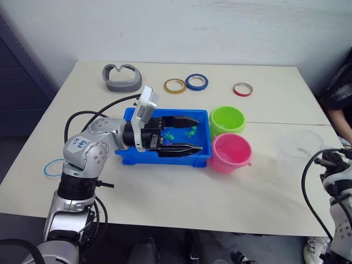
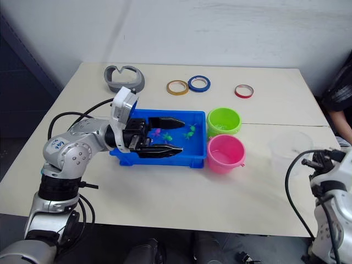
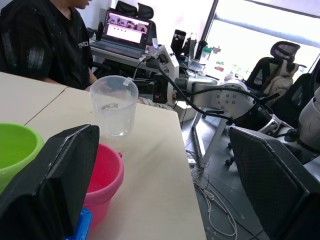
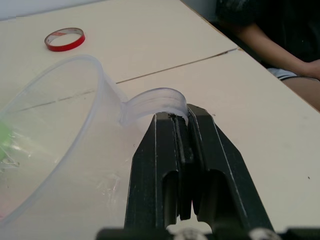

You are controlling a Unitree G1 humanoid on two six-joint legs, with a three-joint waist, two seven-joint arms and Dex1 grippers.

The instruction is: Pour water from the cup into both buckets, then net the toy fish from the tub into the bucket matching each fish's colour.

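Note:
My left gripper [image 1: 192, 133] hangs open over the blue tub [image 1: 165, 159], one finger on each side of the small green toy fish [image 1: 171, 135] and a pink one [image 2: 155, 132] lying inside. The lime green bucket [image 1: 226, 109] and the pink bucket [image 1: 228, 164] stand against the tub's right end. Further right over the table is the clear cup [image 1: 300, 151], upright. My right gripper [image 4: 185, 117] is shut on the cup's handle tab. A thin blue hoop [image 1: 46, 168] lies by the table's left edge, partly behind my left arm.
A grey curved object [image 1: 122, 82] sits at the back left of the table. Behind the tub lie a yellow tape ring [image 1: 165, 86], a blue one [image 1: 188, 82] and a red one [image 1: 235, 89]. A person [image 1: 341, 99] sits at the table's right side.

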